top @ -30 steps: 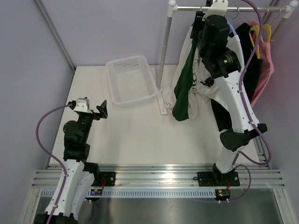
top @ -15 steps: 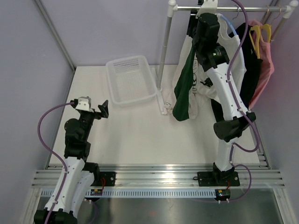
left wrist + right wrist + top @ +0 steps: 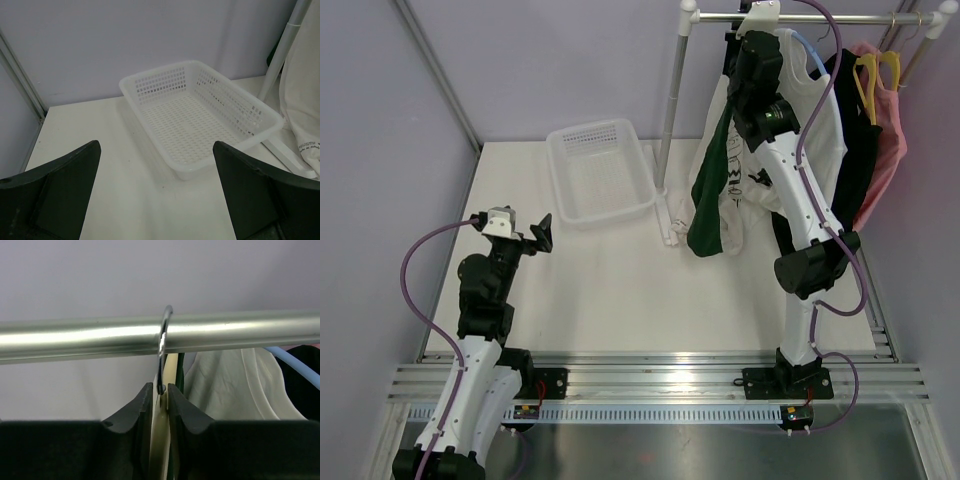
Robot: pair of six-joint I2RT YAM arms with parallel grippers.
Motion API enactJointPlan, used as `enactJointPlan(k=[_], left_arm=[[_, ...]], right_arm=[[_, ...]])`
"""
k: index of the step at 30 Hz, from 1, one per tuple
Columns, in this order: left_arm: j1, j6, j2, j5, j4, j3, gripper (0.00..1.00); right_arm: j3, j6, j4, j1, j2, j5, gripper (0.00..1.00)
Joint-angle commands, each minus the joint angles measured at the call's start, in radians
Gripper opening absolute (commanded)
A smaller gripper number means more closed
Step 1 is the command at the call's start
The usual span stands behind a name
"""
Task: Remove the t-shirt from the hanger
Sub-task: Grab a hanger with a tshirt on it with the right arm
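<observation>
A dark green t-shirt hangs at the left end of the clothes rail. Its cream hanger has a metal hook over the rail. My right gripper is raised just under the rail. In the right wrist view my right gripper is shut on the hanger's neck, just below the hook, with both jaws pressing the cream plastic. A strip of green cloth shows behind it. My left gripper hovers well above the table at the left, open and holding nothing.
A white perforated basket sits on the table left of the rack's upright post; its rim lies ahead of my left gripper. A white garment, a black one and a pink one also hang on the rail.
My right arm has moved sideways and slightly down, bringing its gripper under the rail, and its jaws have narrowed onto the hanger's neck. The left arm has hardly moved.
</observation>
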Motion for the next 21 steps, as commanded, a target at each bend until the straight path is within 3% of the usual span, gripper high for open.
enactJointPlan(k=[1,3,4,8,15,21], left_arm=[[0.004,0.011,0.002,0.023,0.057,-0.005,0.99],[0.004,0.010,0.002,0.022,0.057,-0.005,0.99],[0.004,0.010,-0.001,0.023,0.056,-0.005,0.99],[0.004,0.010,0.000,0.026,0.056,-0.004,0.99],[0.004,0.010,0.000,0.022,0.049,0.002,0.99],[0.004,0.006,0.003,0.032,0.056,-0.001,0.99]], right_arm=[[0.012,-0.017,0.067,-0.003,-0.025,0.035,0.23],[0.022,-0.017,0.061,-0.003,-0.023,0.046,0.19],[0.020,-0.017,0.062,-0.003,-0.024,0.051,0.10],[0.005,-0.010,0.068,-0.003,-0.037,0.046,0.00],[0.086,-0.017,0.042,-0.003,-0.034,0.006,0.00],[0.019,0.000,0.079,-0.003,-0.119,-0.020,0.00]])
